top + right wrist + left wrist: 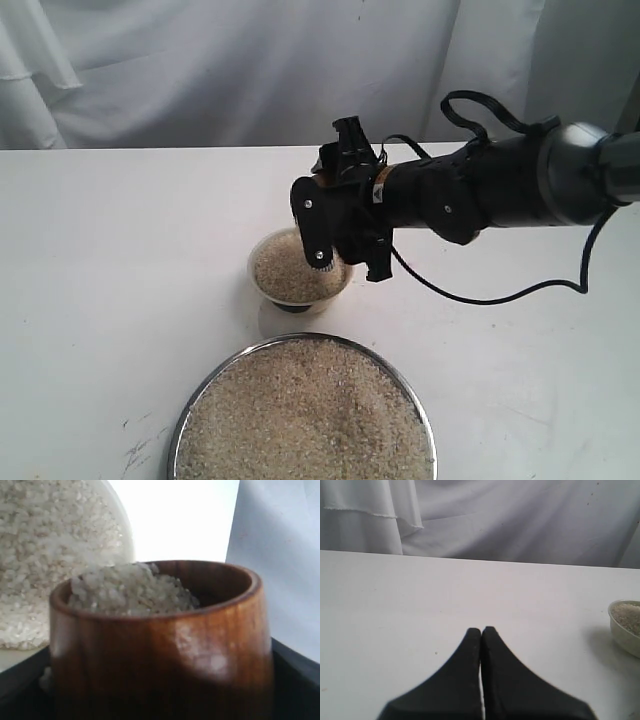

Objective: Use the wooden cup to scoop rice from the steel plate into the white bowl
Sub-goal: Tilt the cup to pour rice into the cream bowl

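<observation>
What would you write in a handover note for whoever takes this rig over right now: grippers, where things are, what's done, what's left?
Left gripper: shut, empty, high over the table.
Right gripper: shut on the wooden cup, held above the white bowl.
Done: the cup is full of rice, and the bowl already holds some. The steel plate is heaped with more.
Left: tip this cupful into the bowl, then probably scoop again.
</observation>
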### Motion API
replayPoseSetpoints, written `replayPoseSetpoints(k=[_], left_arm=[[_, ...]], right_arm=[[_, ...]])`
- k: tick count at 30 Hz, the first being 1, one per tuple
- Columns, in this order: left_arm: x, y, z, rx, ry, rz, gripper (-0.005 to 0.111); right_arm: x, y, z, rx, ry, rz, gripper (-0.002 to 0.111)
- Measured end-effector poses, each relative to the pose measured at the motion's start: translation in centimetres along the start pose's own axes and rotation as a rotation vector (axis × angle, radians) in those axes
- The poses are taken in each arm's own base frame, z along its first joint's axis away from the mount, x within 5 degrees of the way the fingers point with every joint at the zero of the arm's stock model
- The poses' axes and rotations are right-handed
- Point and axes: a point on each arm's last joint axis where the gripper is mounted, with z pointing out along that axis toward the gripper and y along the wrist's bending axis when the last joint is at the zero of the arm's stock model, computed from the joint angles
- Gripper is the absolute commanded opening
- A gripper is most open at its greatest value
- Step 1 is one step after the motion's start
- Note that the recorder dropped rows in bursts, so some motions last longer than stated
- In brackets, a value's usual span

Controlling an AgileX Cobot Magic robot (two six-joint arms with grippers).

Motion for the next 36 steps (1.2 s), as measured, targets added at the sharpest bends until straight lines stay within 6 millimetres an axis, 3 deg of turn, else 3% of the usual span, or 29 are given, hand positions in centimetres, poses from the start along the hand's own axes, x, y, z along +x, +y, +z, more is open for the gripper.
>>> replayPoseSetpoints(k=[9,27,36], left_arm=[[0.0,0.0,0.0,0.0,0.0,0.0,0.0],[0.0,0.0,0.0,0.0,0.0,0.0,0.0],[0.0,0.0,0.0,0.0,0.0,0.0,0.0]], right_arm=[[0.1,0.7,1.6,-0.028,0.002,-0.138,0.0],[0.1,0.7,1.7,-0.018,-0.005,-0.379,0.0],[-0.2,-0.4,1.7,0.036,-0.01,-0.45,0.0]])
